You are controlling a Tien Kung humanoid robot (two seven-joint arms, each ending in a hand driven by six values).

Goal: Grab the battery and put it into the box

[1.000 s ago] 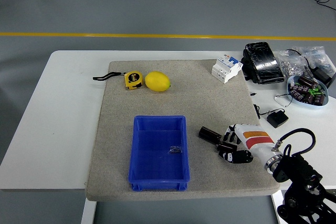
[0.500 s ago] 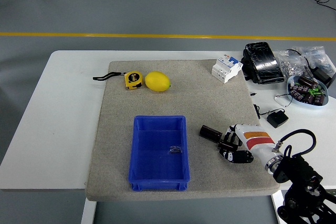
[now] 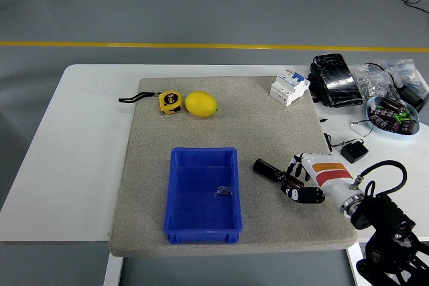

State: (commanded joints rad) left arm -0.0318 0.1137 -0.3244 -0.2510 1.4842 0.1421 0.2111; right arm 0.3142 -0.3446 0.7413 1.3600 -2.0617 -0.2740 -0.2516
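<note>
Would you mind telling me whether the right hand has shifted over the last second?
Yes, slightly: the right hand has crept up the picture, away from the mat's near edge, at the battery.

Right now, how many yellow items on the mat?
2, both at the mat's far left: tape measure and, right beside it, lemon. Nothing looks hidden.

Bright, even overhead light; shadows are soft and short. The table point(image 3: 80, 138) shows no glare. Focus is sharp throughout, with slight edge distortion.
</note>
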